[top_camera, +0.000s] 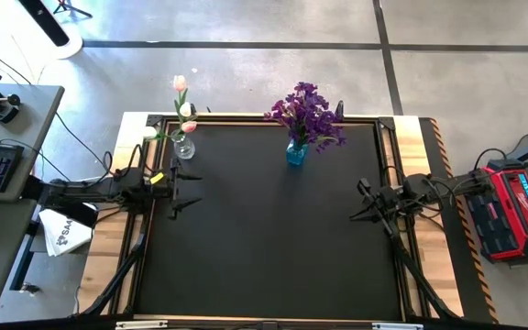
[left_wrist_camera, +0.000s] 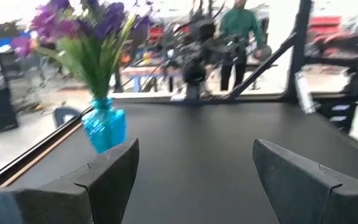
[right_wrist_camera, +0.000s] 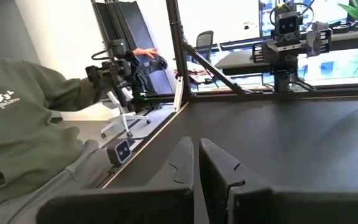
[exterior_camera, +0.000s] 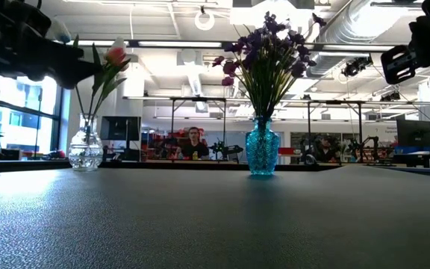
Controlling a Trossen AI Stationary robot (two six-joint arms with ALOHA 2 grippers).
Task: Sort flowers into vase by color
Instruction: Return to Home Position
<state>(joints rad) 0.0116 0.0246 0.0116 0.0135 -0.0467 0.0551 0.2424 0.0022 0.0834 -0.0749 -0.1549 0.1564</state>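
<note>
Vase just past my left pincer (top_camera: 189,192), which is apart and empty.
Clear vase (top_camera: 184,147) upright; my right pincer (right_wrist_camera: 196,155), together, sits across the desk (top_camera: 264,247), farther off.

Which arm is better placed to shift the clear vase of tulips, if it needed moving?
Left. The left gripper, fingers open, sits just short of the clear vase at the table's far left corner. The right gripper, shut, is across the table, beyond the blue vase.

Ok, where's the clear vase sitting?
In the high view the clear vase stands at the table's top-left corner, left of the blue vase, just above the left claw.
</note>
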